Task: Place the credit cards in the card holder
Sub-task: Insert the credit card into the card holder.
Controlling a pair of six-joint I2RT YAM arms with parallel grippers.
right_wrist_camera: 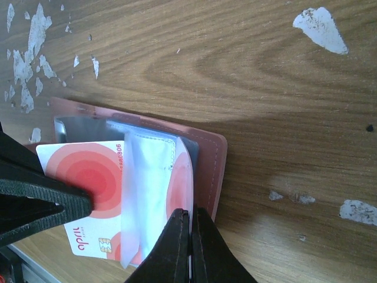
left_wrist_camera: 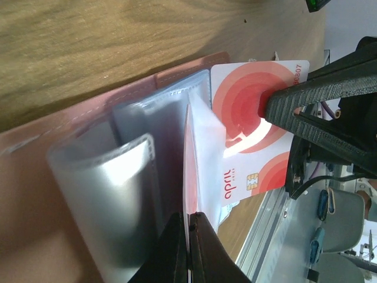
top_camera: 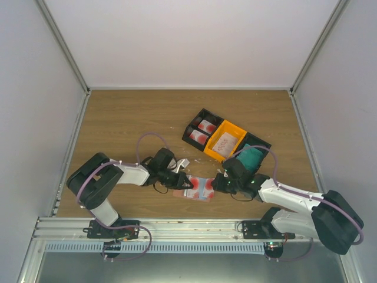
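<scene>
The salmon-pink card holder [top_camera: 178,191] [left_wrist_camera: 35,194] [right_wrist_camera: 215,171] lies open on the table between both grippers, its clear sleeves [left_wrist_camera: 100,177] fanned up. My left gripper [top_camera: 181,177] [left_wrist_camera: 189,217] is shut on a white-and-red credit card [right_wrist_camera: 76,165], edge-on in its own view. My right gripper [top_camera: 221,184] [right_wrist_camera: 190,211] is shut on a second white-and-red credit card [left_wrist_camera: 256,147], one finger above and one below it. A white translucent sleeve [right_wrist_camera: 150,177] stands between the two cards. Whether either card sits inside a sleeve, I cannot tell.
Behind the right arm stands a row of bins: a black one [top_camera: 200,131] with red-and-white cards, an orange one [top_camera: 224,140], and a black one holding teal cards [top_camera: 253,158]. White flecks [right_wrist_camera: 318,26] dot the wood. The metal rail [top_camera: 188,227] runs close in front of the holder.
</scene>
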